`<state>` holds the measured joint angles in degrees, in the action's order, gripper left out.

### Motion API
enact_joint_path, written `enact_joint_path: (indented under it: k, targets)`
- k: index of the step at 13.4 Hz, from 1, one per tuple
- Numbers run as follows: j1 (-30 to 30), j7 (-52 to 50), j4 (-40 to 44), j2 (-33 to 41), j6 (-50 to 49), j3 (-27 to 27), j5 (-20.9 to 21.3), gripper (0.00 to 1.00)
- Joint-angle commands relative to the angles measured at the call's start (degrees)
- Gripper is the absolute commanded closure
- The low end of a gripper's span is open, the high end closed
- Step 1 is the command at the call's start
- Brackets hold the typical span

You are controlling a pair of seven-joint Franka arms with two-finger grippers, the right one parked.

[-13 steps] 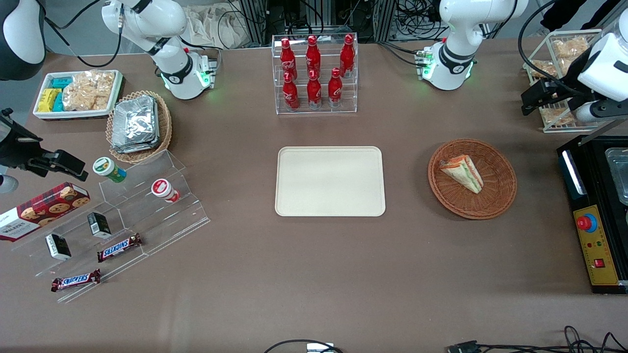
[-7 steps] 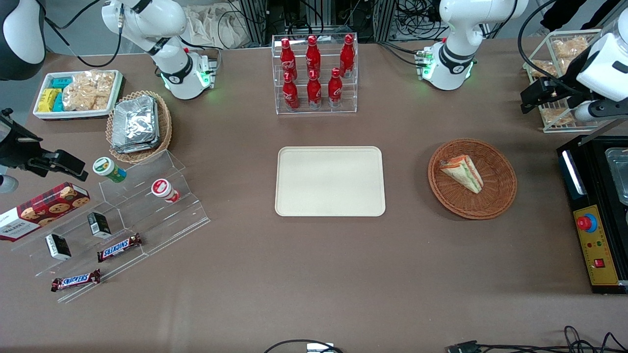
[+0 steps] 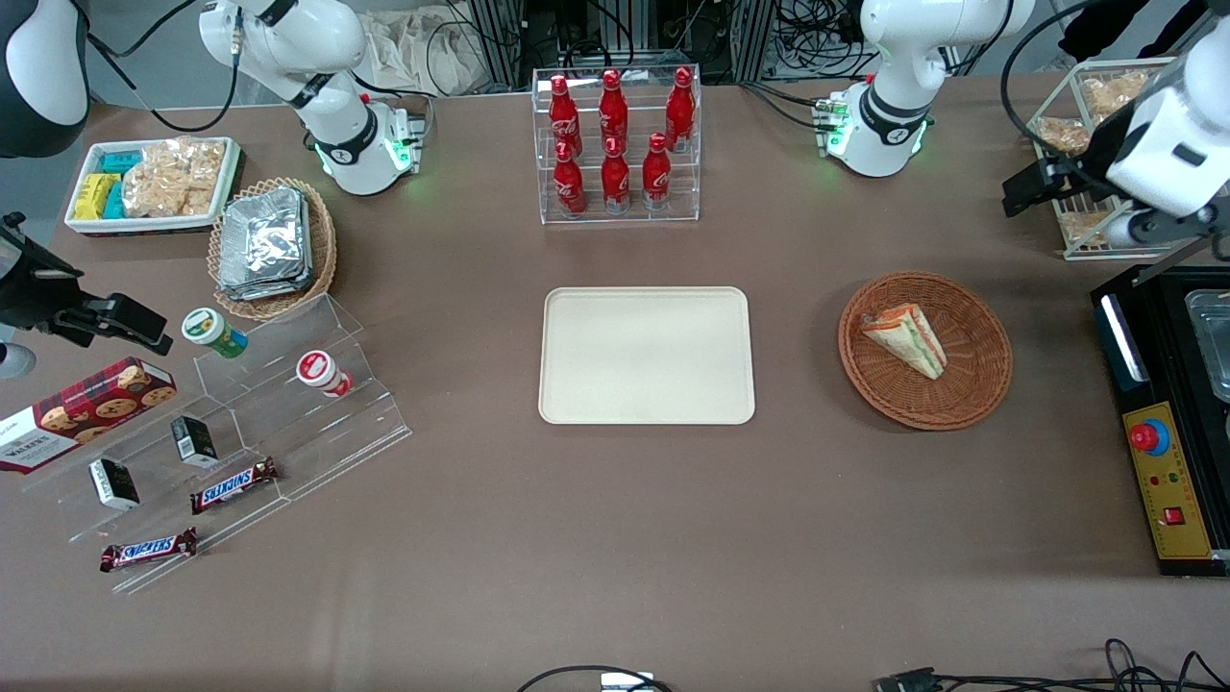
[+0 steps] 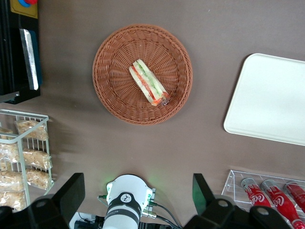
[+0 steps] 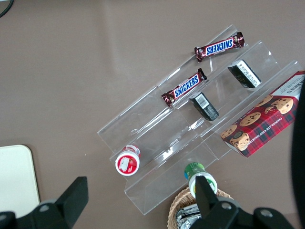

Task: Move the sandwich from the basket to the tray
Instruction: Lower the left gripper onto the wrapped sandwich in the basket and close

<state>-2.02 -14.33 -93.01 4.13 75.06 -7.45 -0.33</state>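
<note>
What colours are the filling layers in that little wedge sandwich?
Green, orange-red and white between pale bread, clearest in the left wrist view: the sandwich. The gripper hangs high, open.

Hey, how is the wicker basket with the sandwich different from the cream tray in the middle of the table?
The basket is round, brown woven wicker; the tray is a smooth cream rectangle with rounded corners. The basket holds the sandwich; the tray holds nothing. The basket lies toward the working arm's end of the table, the tray at the middle. Both are shallow and sit flat on the table. The claw is open, high above the table, holding nothing.
</note>
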Motion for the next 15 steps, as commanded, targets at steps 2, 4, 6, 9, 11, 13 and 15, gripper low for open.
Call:
enact_joint_path:
  k: [2, 4, 6, 9, 11, 13, 15]
  targets:
    - [0.26, -1.05, -14.88, 0.88, 13.14, 0.68, -0.11, 0.00]
    - [-0.53, -1.40, -23.75, 0.88, 21.84, 0.68, -0.20, 0.00]
    - [-1.32, -1.57, -31.67, 0.27, 30.81, 0.68, -0.29, 0.00]
    - [-2.63, -2.19, -33.64, -6.82, 36.99, 0.68, -0.29, 0.00]
    - [-3.17, -3.41, -33.73, -11.49, 42.34, 0.77, -0.20, 0.00]
    - [-3.17, -6.22, -33.73, -14.92, 45.34, 0.68, 0.15, 0.00]
    - [-2.91, -9.30, -33.73, -17.56, 46.58, 0.68, 0.24, 0.00]
